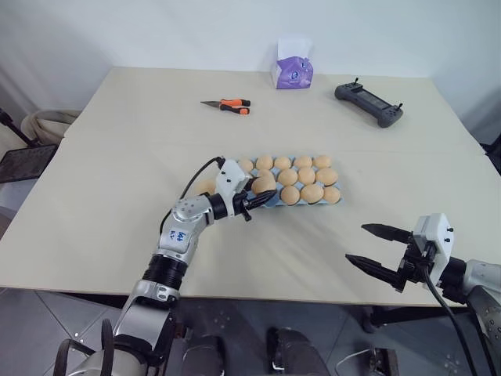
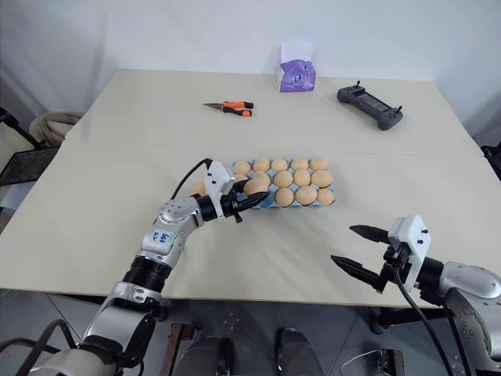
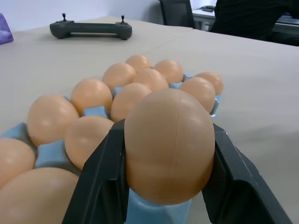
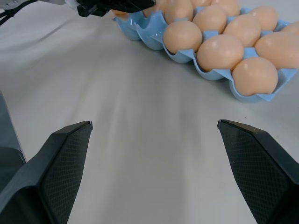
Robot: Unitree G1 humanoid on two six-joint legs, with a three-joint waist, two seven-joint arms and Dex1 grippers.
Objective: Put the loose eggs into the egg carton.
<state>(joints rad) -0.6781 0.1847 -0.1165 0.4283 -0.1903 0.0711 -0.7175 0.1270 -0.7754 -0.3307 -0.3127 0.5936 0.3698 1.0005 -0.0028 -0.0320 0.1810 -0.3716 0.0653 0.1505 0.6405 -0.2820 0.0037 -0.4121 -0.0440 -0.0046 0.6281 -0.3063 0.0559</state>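
The light blue egg carton [image 1: 302, 205] lies mid-table, most of its cups filled with pale orange eggs. My left gripper [image 1: 262, 196] is opening around one loose egg [image 3: 169, 144], held level just above the carton's near left corner, over a cup whose inside is hidden by the egg. Another loose egg [image 1: 205, 186] rests on the table left of the carton, partly behind my left wrist. My right gripper [image 1: 356, 243] hovers open and holds nothing near the table's front right edge, pointing toward the carton [image 4: 154, 41], well apart from it.
A purple tissue box [image 1: 293, 72] stands at the back centre. Orange-handled pliers [image 1: 227, 105] lie back left of the carton, a black handheld controller [image 1: 369, 103] back right. A dark chair [image 1: 23, 157] stands off the table's right side.
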